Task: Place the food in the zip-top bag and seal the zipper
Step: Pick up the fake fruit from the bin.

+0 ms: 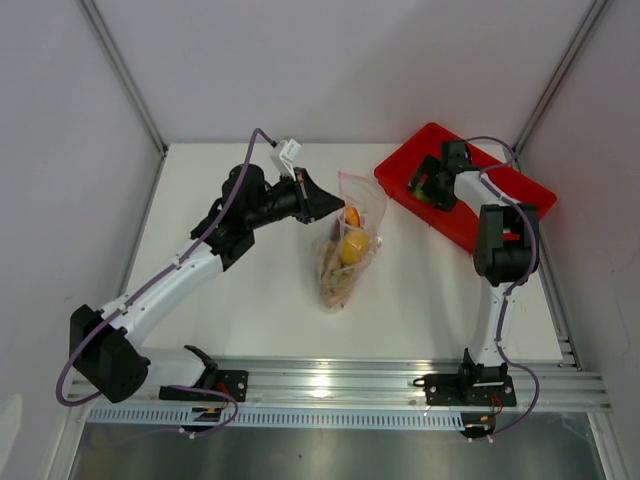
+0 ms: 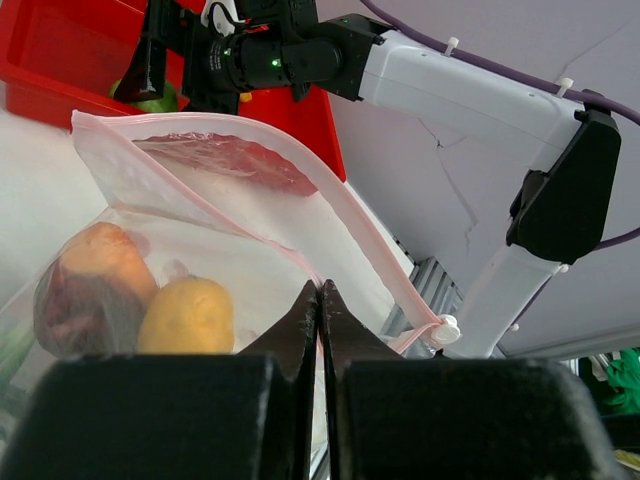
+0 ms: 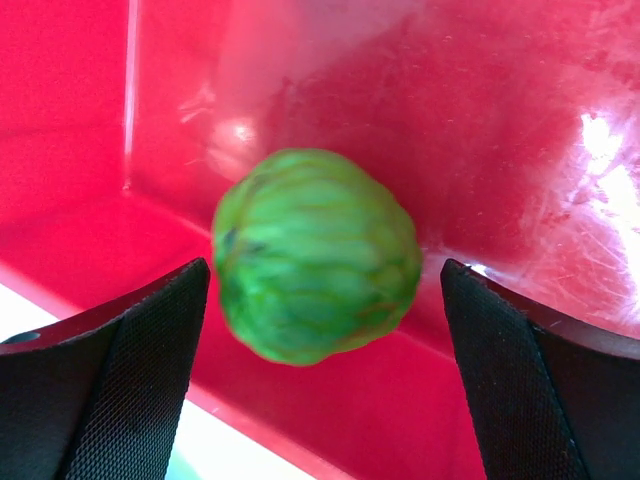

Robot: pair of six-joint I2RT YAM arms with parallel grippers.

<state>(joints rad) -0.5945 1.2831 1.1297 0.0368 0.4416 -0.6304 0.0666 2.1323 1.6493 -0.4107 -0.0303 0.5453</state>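
Note:
The clear zip-top bag (image 1: 350,245) lies mid-table, mouth open toward the back, with a yellow-orange fruit (image 1: 354,247) and orange lumpy pieces inside. My left gripper (image 1: 335,207) is shut on the bag's near mouth edge (image 2: 322,288). The pinkish-red zipper strip (image 2: 345,225) arches open, its white slider (image 2: 445,329) at the right end. The yellow fruit (image 2: 188,317) and a purple-red piece (image 2: 70,315) show through the plastic. My right gripper (image 1: 430,183) is open inside the red tray (image 1: 500,190), its jaws on either side of a green leafy ball (image 3: 315,255) without touching it.
The red tray stands at the back right against the wall. A metal rail (image 1: 330,385) runs along the near table edge. Grey walls enclose the table on three sides.

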